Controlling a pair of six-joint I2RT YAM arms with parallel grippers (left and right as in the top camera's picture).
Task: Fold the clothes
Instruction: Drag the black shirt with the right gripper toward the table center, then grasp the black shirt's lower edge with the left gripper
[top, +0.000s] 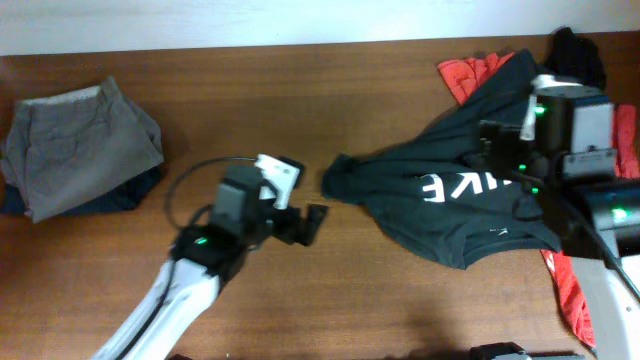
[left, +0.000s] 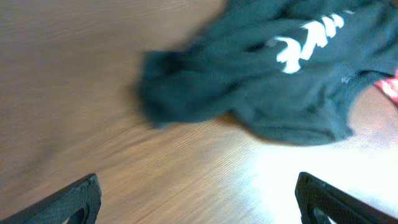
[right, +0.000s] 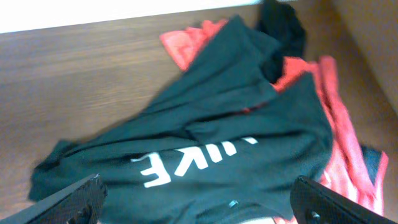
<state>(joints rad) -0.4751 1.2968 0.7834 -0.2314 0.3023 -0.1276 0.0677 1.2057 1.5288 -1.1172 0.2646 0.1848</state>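
while left fingers (left: 76, 200) and right fingers (right: 78, 198) stand spread, the dark shirt (top: 400, 205) lies crumpled

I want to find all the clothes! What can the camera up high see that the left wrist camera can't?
Only the overhead view shows the folded grey clothes on the left of the table, the black garment at the picture's top right, and the right arm. Only the left wrist view shows its own fingertips close up, spread wide with nothing between them. Both show the dark T-shirt with white letters, crumpled on the wooden table, and some of the red garment peeking out beside it.
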